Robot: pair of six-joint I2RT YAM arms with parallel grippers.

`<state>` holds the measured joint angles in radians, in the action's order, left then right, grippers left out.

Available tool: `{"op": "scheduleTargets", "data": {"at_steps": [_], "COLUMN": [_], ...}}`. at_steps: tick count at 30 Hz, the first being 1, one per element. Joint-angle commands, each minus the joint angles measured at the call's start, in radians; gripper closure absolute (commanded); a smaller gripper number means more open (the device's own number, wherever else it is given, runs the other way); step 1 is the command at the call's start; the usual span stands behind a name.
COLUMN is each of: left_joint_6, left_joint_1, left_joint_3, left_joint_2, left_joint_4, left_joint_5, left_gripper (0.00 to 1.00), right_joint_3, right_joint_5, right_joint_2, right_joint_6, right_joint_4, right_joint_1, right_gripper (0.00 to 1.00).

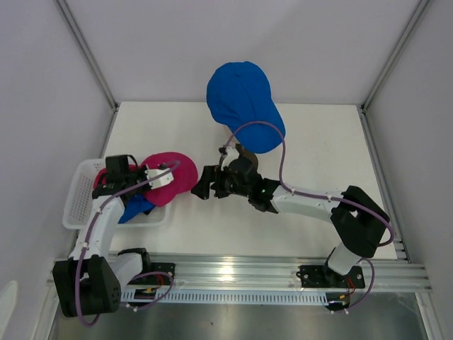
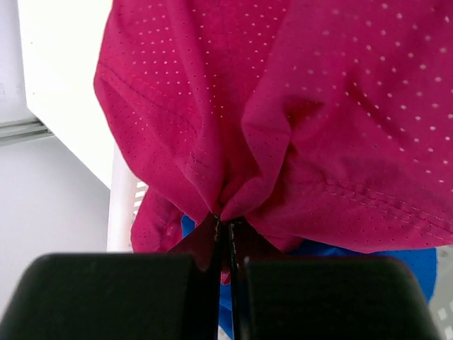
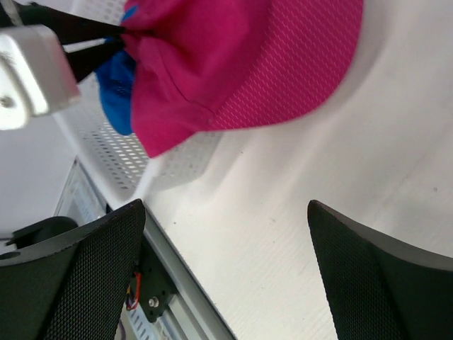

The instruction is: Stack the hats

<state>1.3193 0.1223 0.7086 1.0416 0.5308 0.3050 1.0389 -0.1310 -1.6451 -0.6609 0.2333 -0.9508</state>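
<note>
A magenta pink hat [image 1: 172,178] hangs over the right rim of the white basket [image 1: 76,205], its brim toward the table's middle. My left gripper [image 1: 146,176] is shut on a fold of the pink hat's [image 2: 283,106] crown, the cloth bunched between its fingertips [image 2: 225,225]. A blue hat [image 1: 138,207] lies in the basket beneath it, and shows as the blue hat [image 2: 400,261] under the pink cloth. Another blue hat [image 1: 242,103] sits raised at the back centre. My right gripper [image 1: 204,184] stands open just right of the pink brim [image 3: 297,64], nothing between its fingers.
The basket's perforated wall [image 3: 113,152] sits close to the table's front rail [image 1: 283,273]. My right arm [image 1: 311,202] stretches across the table's middle. White walls enclose the table at the back and sides.
</note>
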Motion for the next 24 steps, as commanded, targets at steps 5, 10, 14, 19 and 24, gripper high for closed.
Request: {"op": "scheduleTargets", "data": {"at_steps": [5,10,14,19,24], "left_joint_6": [0.037,-0.003,-0.124,-0.16,-0.155], "left_joint_1": [0.013,-0.01,-0.016,-0.015,-0.012], "left_joint_3": [-0.063,-0.107,-0.043,0.12,0.195], "left_joint_2": [-0.064,-0.101,-0.187,-0.239,-0.294], "left_joint_4": [-0.175,-0.23,-0.235,-0.031,0.095], "left_joint_5": [0.017,0.086,0.152,0.267,0.422], "left_gripper": [0.99,0.99,0.99,0.99,0.99], "right_joint_3": [-0.088,-0.174,-0.183,-0.204,-0.305], "right_joint_5": [0.287,0.415,0.422,0.458,0.571], "right_joint_2": [0.044,0.047,0.059,0.054,0.068], "right_joint_6": [-0.098,-0.202,-0.192,-0.152,-0.334], "right_joint_4": [0.124,0.216,0.23,0.306,0.521], "right_joint_1": [-0.126,-0.187,-0.227,-0.259,-0.272], "right_gripper": [0.0,0.01,0.0,0.01,0.01]}}
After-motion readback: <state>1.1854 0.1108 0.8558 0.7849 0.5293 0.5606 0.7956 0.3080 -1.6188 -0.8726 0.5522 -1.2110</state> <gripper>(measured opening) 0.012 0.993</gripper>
